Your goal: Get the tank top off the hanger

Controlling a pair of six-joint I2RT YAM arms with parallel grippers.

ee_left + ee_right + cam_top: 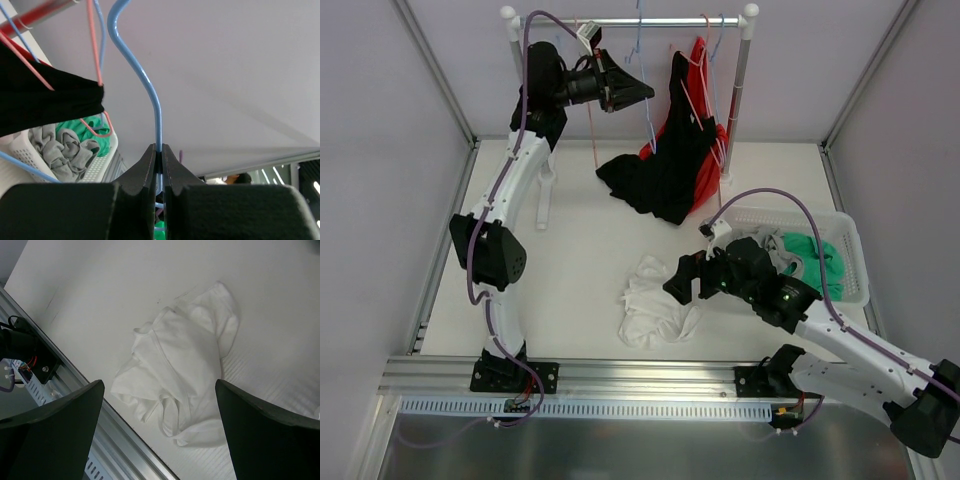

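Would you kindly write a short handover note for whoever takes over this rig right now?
Left gripper: shut on the wire of the blue hanger, up at the rack.
Right gripper: open and empty, hovering above the white tank top.
Tank top: crumpled on the table near the front edge, on no hanger.
Black garment and red garment: hanging on the rack, the black one's lower end draped onto the table.
Done: the tank top appears to be off the hanger.
Left: probably only releasing the hanger and pulling both arms back.

No readable text, labels, brands or numbers anywhere.
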